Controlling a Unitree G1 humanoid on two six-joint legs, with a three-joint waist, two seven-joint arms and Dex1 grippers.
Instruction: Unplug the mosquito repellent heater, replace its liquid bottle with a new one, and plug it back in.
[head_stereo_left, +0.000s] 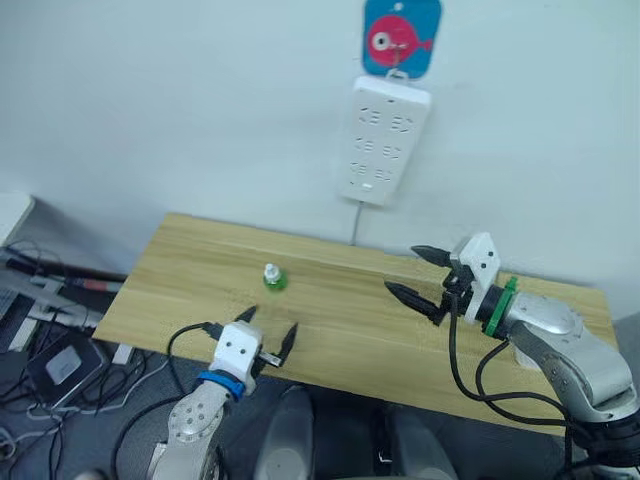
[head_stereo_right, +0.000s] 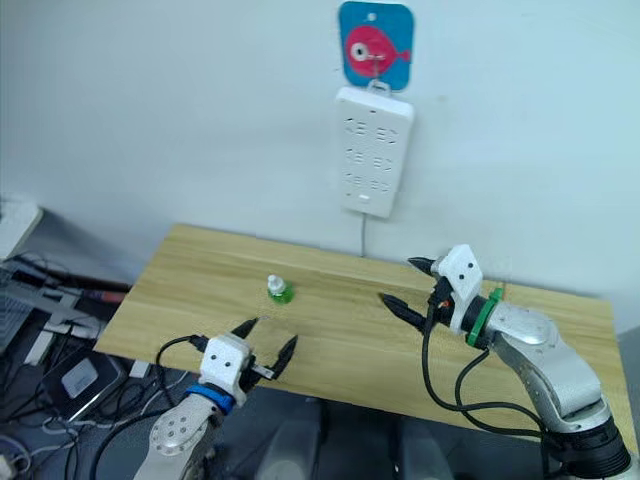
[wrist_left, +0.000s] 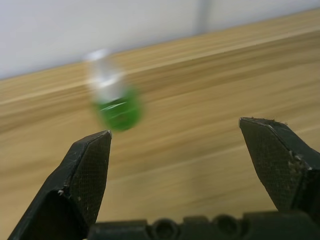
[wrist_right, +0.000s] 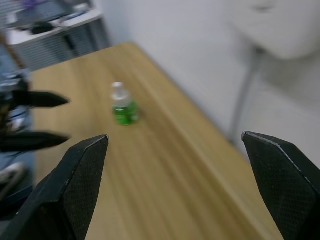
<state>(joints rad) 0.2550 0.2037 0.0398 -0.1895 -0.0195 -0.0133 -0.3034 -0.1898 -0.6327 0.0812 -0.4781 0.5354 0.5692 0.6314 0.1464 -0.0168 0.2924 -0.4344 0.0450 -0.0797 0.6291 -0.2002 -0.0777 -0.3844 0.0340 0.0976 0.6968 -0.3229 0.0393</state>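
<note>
Silver arms, white wrists, black-fingered left tool, right tool

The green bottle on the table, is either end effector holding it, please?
No, the green bottle stands alone on the table, apart from both open end effectors.

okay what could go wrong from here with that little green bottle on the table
The small green bottle stands upright and alone on the wooden table. The open left gripper is close in front of it, so a finger could tip it before closing. The open right gripper hovers over the table under the power strip, and its trailing cable might snag.

Smooth matt wooden table
</note>
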